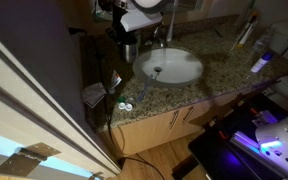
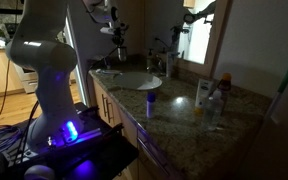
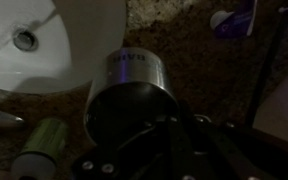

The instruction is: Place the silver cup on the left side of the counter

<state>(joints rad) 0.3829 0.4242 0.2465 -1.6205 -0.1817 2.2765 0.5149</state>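
Wrist view: silver cup [image 3: 134, 75] fills frame centre, directly ahead of tool [image 3: 152, 128]. Dull grey wall w/ faint lettering, dark round end facing cam. Tool looks clenched on cup; fingertips too dim to make out.

Cup sits over speckled bench [image 3: 184, 50], just beside white sink basin [image 3: 34, 30], which is in the upper left of frame. Greenish bottle [image 3: 39, 150] lower left. White-capped purple tube upper right, well apart from cup.

Both exterior views: arm [image 2: 44, 60] reaches in, tool [image 1: 127, 38] at upper centre by basin edge [image 1: 169, 65]. Cup there small and dark; can't tell if base touches bench. Clear bottles [image 2: 206, 95] stand on bench right of centre.
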